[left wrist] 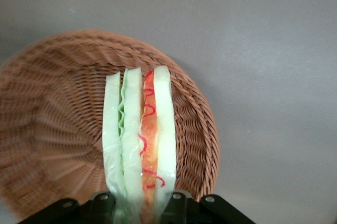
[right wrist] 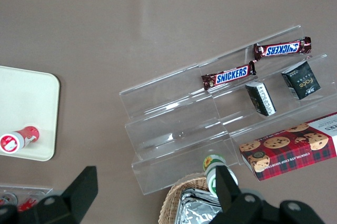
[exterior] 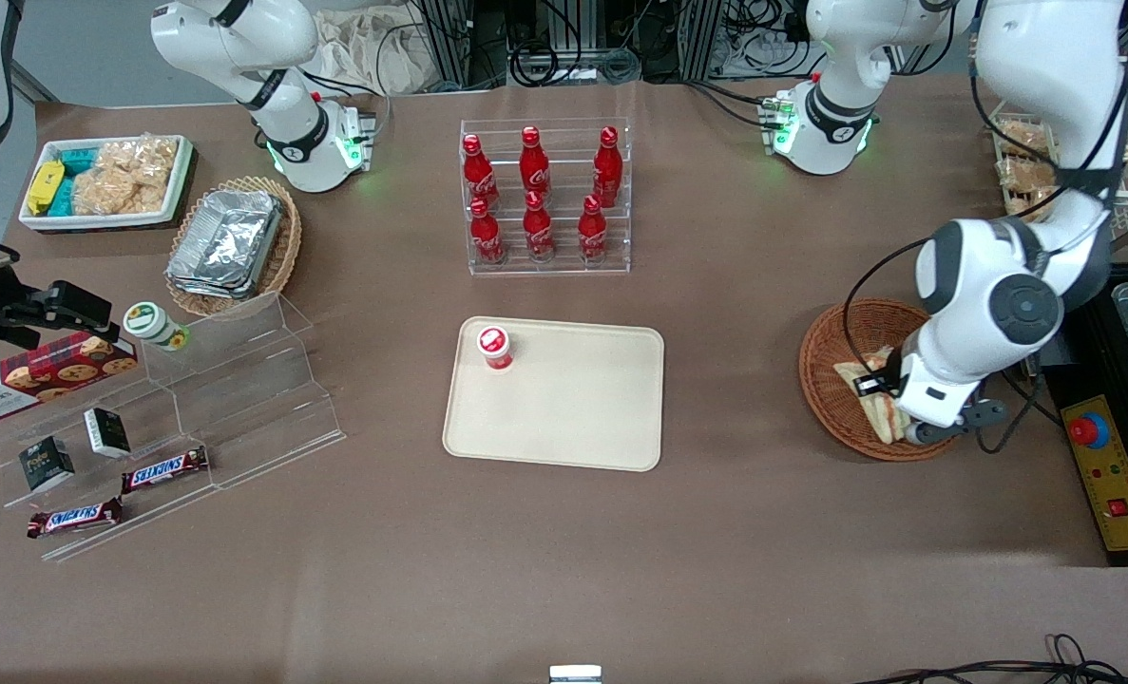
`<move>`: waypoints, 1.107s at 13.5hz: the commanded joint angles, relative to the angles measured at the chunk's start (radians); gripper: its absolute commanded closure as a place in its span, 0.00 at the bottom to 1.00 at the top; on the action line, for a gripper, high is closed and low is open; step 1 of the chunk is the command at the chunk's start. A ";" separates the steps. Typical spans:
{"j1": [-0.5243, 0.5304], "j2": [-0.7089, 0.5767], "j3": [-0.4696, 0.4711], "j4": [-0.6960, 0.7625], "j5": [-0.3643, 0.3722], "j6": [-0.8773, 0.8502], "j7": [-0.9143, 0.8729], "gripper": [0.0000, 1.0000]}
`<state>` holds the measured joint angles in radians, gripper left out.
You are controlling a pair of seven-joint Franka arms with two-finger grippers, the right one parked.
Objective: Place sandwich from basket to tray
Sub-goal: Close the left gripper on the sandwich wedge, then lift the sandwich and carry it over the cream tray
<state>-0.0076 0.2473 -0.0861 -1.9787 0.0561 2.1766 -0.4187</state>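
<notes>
Sandwich gripped over the basket

Sandwich (left wrist: 138,139) sits clamped between the fingers (left wrist: 181,205) of the hand (left wrist: 138,208), which is closed on its sides just above the wicker basket (exterior: 844,328) at the working arm's end of the table (exterior: 564,532). The tray (exterior: 573,418) lies well apart, bearing one small red bottle (exterior: 494,347).

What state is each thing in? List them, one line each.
End effector: over the basket, shut on the sandwich.
Sandwich: gripped on edge, layers showing.
Basket: on the table, no other sandwich in it.
Tray: flat on the table, holding one red bottle.
Red bottle: upright near the tray's corner.
</notes>
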 commanded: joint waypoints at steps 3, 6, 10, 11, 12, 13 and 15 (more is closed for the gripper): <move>-0.005 -0.120 -0.009 0.214 0.010 -0.376 0.070 0.71; -0.006 -0.174 -0.059 0.371 0.007 -0.614 0.069 0.71; -0.006 -0.174 -0.185 0.546 0.008 -0.787 -0.020 0.71; -0.006 -0.174 -0.223 0.567 0.008 -0.799 -0.067 0.71; -0.006 -0.174 -0.274 0.586 0.010 -0.814 -0.127 0.71; -0.006 -0.171 -0.321 0.598 0.008 -0.819 -0.190 0.71; -0.006 -0.158 -0.429 0.606 0.008 -0.817 -0.323 0.71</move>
<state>-0.0195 0.0577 -0.4278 -1.4190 0.0556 1.3902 -0.6326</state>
